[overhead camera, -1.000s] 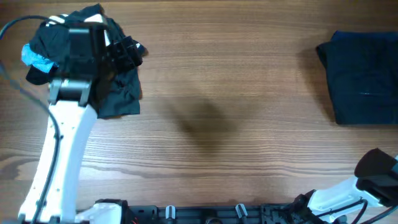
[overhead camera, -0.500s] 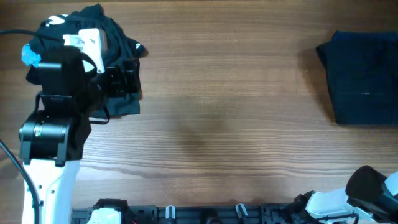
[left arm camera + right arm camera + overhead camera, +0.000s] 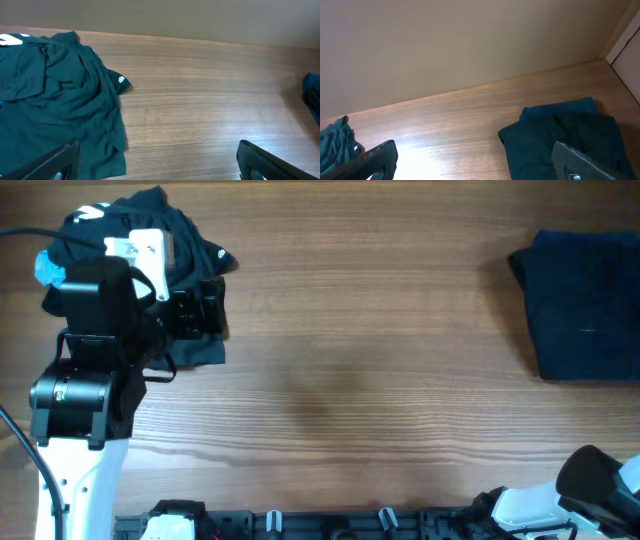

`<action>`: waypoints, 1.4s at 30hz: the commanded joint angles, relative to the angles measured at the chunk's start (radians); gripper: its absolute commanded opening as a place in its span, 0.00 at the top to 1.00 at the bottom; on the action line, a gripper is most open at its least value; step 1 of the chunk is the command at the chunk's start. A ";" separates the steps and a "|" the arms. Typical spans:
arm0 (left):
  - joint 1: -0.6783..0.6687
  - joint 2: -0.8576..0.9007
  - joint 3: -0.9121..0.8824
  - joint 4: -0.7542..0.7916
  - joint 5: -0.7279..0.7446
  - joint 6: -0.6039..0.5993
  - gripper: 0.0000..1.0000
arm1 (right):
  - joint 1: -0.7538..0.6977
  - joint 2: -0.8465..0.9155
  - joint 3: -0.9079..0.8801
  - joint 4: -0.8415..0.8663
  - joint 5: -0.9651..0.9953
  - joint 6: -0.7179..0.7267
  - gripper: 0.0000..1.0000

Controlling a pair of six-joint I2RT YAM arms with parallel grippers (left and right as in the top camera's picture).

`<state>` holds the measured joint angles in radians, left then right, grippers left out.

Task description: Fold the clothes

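Note:
A crumpled pile of dark clothes lies at the table's far left, with a small white logo and a light-blue piece at its left edge. It fills the left of the left wrist view. My left gripper hovers over the pile's near right edge, open and empty. A folded dark stack lies at the far right, with a navy piece under it. My right gripper is open and empty, held back from the stack.
The wooden table stretches between the pile and the stack. The right arm sits at the near right corner. A black rail runs along the near edge. A beige wall stands behind the table.
My left arm has moved slightly towards the near side and risen; it still covers part of the pile. The right arm shifted slightly.

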<state>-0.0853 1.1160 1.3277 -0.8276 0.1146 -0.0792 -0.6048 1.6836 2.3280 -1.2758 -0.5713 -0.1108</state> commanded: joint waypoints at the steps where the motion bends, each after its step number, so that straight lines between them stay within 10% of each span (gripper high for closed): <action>1: -0.005 -0.007 0.000 0.000 0.016 0.023 0.00 | 0.002 0.013 0.002 -0.002 0.014 -0.018 0.00; 29: -0.002 -0.047 -0.016 -0.088 -0.003 0.023 0.00 | 0.002 0.013 0.002 -0.002 0.014 -0.018 0.00; 42: 0.113 -0.707 -0.876 0.753 0.095 0.019 0.00 | 0.002 0.013 0.002 -0.002 0.014 -0.018 0.00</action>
<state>0.0212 0.5419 0.6205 -0.1471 0.1581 -0.0784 -0.6048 1.6836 2.3280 -1.2789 -0.5632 -0.1108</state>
